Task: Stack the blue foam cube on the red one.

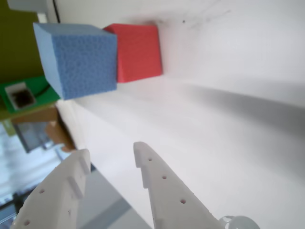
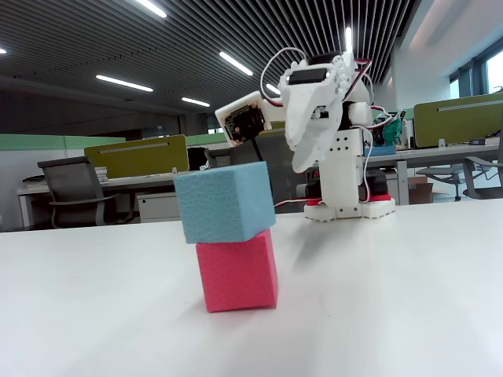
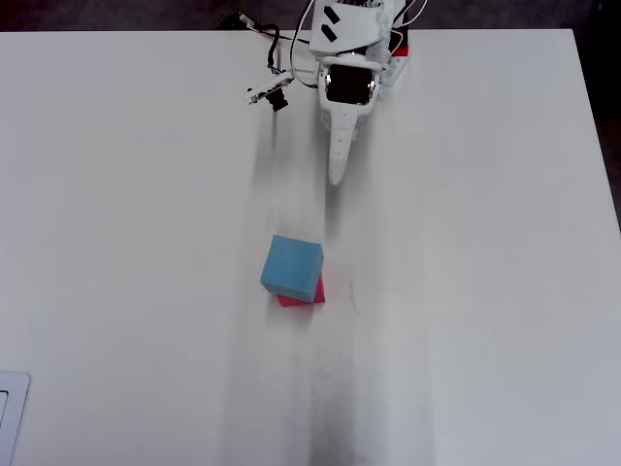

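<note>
Claw (image 1: 112, 155) empty, white fingers parted, arm folded back high near its base (image 2: 350, 206).

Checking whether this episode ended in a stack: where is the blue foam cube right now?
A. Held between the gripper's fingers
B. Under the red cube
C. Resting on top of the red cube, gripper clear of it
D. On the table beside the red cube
C: in the fixed view the blue foam cube sits on the red cube, slightly offset, while the gripper is open, empty and apart from both.
</note>
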